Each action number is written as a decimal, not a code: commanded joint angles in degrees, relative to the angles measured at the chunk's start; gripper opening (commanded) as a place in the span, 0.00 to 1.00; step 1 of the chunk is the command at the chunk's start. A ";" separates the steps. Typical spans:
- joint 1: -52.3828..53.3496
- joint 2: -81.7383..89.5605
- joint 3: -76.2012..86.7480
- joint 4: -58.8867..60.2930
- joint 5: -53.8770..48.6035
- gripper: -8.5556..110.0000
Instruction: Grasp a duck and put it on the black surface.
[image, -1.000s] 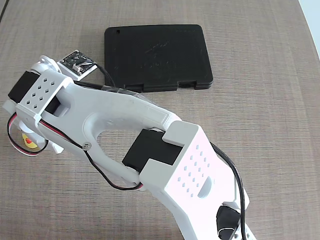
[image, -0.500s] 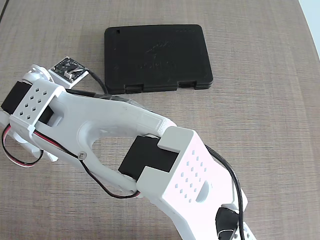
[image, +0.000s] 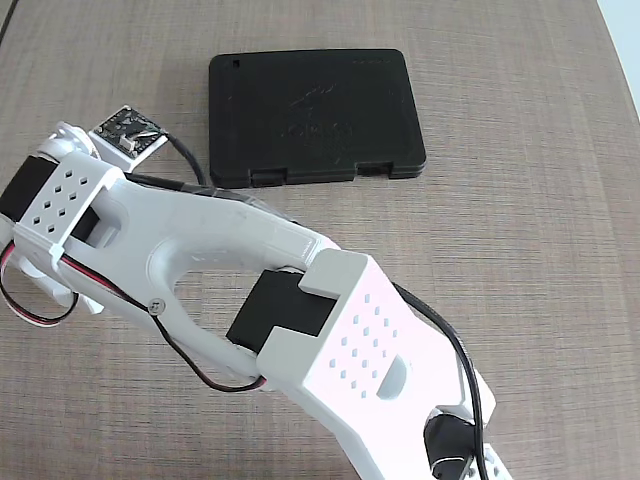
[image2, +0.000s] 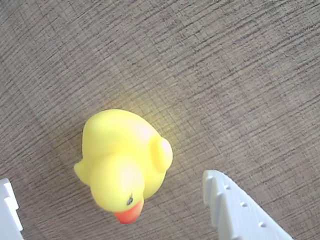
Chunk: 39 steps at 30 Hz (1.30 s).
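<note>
Fixed view: the arm (image: 240, 270) is reaching across the wood-grain table (image: 540, 250) toward the left, and its own body is hiding the gripper and the duck. The case (image: 315, 115) is lying flat at top centre, latch notches facing the arm, its top bare. The wrist camera's small circuit board (image: 128, 132) is showing just left of the case, cable trailing under the arm. Nothing here is showing whether the fingers are apart.

Wrist view: the duck (image2: 122, 162) is sitting on the table, beak pointing to the bottom edge, body filling the lower left centre. The gripper (image2: 110, 200) is hanging over it with fingers spread wide: one white toothed finger (image2: 235, 210) is showing at lower right, clear of the duck, and a sliver of the other (image2: 7, 205) at lower left, also not touching. So the duck is lying between them, ungrasped.

Doing this step well, as I judge it: keep descending until the finger tips are level with the fat body, not the head, centre the duck between them, then close gently since soft rubber could squirt out sideways.
</note>
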<state>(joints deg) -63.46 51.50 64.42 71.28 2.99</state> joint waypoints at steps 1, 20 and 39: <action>0.18 -0.79 -3.69 -0.35 0.35 0.40; 0.35 -2.20 -5.19 -0.35 -0.44 0.12; 11.16 19.51 -5.19 4.66 -0.44 0.11</action>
<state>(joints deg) -56.87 53.70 61.17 73.65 2.81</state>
